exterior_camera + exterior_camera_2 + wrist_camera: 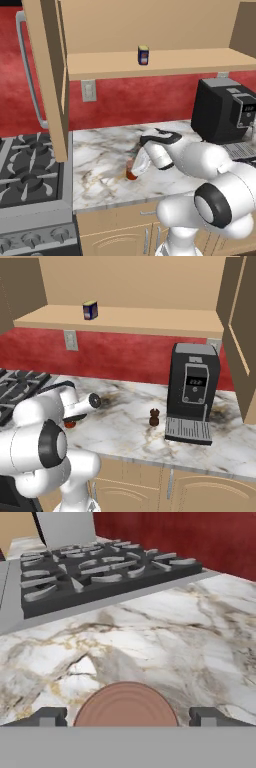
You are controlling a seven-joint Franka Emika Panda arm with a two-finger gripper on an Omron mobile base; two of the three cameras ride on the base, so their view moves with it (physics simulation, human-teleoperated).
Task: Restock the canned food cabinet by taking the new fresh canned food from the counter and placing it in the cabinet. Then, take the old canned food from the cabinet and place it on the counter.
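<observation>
The white arm folds forward from its base, elbow bulging toward the viewer, forearm angled down and left. Its gripper (128, 716) hangs low, tilted along the work surface. The two dark fingertips (50, 716) stand wide apart, each clear of the round top between them.

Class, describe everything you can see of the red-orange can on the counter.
The red-orange can is a small cylinder with a flat, darker brownish top. It looks to stand upright on the white marble counter, near the front edge, right of the stove. The gripper hangs over it, a fingertip on either side, apart from the can.
</observation>
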